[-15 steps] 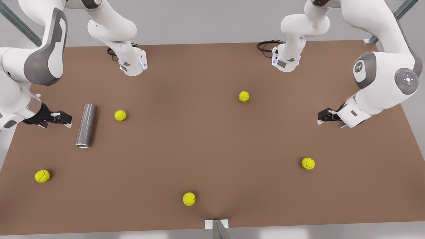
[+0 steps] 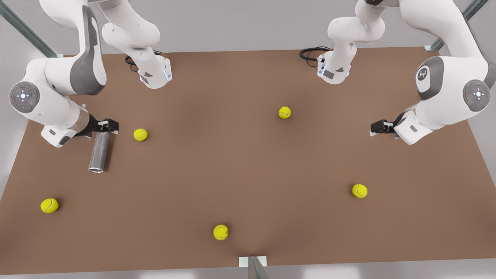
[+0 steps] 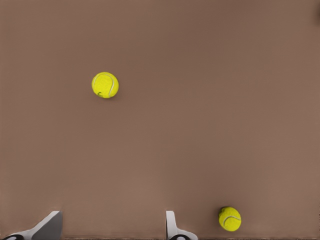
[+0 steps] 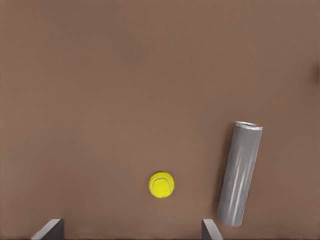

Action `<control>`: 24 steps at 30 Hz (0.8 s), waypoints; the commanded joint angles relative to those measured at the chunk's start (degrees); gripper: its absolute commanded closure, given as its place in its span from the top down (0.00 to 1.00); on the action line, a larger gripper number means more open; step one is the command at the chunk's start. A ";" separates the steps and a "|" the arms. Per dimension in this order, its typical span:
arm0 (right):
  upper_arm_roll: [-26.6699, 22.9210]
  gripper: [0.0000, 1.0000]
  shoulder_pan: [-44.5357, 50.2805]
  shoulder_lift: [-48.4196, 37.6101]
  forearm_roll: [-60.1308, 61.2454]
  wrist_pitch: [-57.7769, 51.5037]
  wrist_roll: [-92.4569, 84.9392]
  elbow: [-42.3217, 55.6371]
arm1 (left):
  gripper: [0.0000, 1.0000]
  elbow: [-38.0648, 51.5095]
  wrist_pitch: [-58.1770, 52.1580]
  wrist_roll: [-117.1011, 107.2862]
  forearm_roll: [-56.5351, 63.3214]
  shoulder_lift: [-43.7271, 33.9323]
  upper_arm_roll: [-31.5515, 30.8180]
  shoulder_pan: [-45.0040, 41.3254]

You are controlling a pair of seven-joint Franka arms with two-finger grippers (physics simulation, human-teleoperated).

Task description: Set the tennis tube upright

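Observation:
The tennis tube (image 2: 99, 153) is a dark-grey cylinder lying flat near the front view's left, with its silver rim toward the table's near edge. My right gripper (image 2: 105, 126) hovers over the tube's far end. In the right wrist view the tennis tube (image 4: 240, 172) lies just outside one finger of the open right gripper (image 4: 130, 232), and nothing is between the fingers. My left gripper (image 2: 376, 127) waits open at the front view's right, far from the tube. The left gripper (image 3: 110, 230) has only bare table between its fingers.
Several yellow tennis balls lie on the brown table (image 2: 240, 166). One ball (image 2: 140, 134) is close to the tube, another ball (image 2: 49, 205) nearer the front-left corner. The two arm bases (image 2: 155, 75) (image 2: 333, 71) stand at the back edge.
My right gripper has swung toward the front view's right, from beside the tube to over its far end. The left gripper has shifted slightly toward the back. The tube has not moved.

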 commanded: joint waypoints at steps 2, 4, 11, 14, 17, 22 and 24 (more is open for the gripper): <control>-0.03 1.00 -3.89 0.36 0.00 1.47 0.00 -1.93 | 0.99 0.17 0.03 -0.02 0.05 0.08 -0.27 -0.33; -0.03 1.00 -7.05 0.97 0.00 10.96 -0.97 -10.45 | 0.99 0.09 0.38 -0.02 0.05 0.17 -0.19 -0.60; -0.03 1.00 -14.87 2.99 0.18 19.76 -0.09 -19.77 | 0.99 0.35 2.32 -0.02 -0.04 0.61 0.08 -0.16; 0.32 1.00 -20.85 5.28 0.18 27.05 -3.78 -24.78 | 0.99 0.35 2.93 -0.02 -0.04 1.40 -0.01 -0.86; 0.41 1.00 -25.68 5.37 -0.70 30.57 -5.18 -27.25 | 0.99 0.18 2.84 0.07 0.05 1.58 -0.19 -0.86; 18.08 1.00 -45.46 10.73 -9.40 40.41 -7.47 -29.53 | 0.99 0.61 3.37 -0.02 -0.66 4.04 -0.19 -1.04; 18.52 1.00 -45.20 11.43 -9.49 42.96 -7.65 -31.11 | 0.99 0.70 4.07 -0.11 -0.92 4.21 -0.27 -1.21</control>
